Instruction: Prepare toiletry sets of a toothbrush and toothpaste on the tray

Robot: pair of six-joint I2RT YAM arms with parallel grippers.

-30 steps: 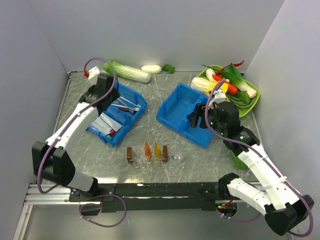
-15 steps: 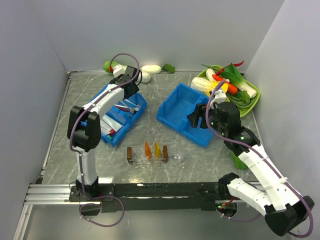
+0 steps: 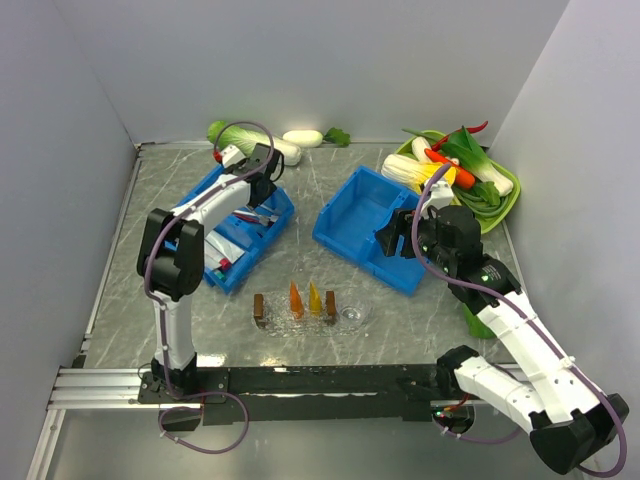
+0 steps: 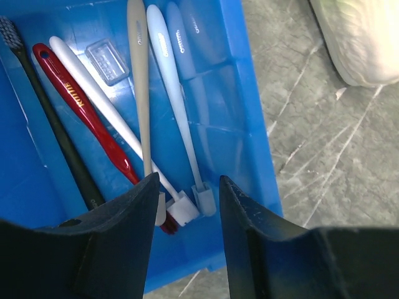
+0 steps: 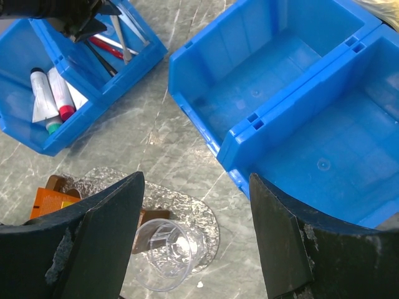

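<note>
Toothbrush (image 4: 115, 124) slim, whitish, in blue bin (image 4: 248, 106), left claw (image 4: 187, 187) wide, right claw (image 5: 196, 182) wide

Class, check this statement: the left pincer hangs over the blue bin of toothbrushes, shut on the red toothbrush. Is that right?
Not quite. The left pincer does hang over the blue bin of toothbrushes, but it is open and holds nothing. The red toothbrush lies loose in the bin. The left wrist view shows this.
</note>
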